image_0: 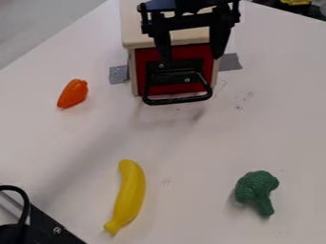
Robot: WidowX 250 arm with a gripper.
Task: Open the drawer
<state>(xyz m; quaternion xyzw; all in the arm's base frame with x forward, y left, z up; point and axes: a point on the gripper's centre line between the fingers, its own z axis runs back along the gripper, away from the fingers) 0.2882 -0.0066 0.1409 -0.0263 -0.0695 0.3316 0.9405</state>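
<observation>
Hanging by one drawer (168, 89) (one handle (178, 100)), one end effector (191, 59) gapes wide.

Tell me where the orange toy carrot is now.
In the camera view, the orange toy lies on the table at the upper left, just left of the grey tape beside the wooden drawer box.

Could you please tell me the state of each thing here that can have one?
Drawer: closed.
Drawer handle: free, not gripped.
Gripper: open, fingers apart.
Yellow banana: whole, lying on the table.
Green broccoli: lying on its side.
Orange pointed item: lying down.
</observation>
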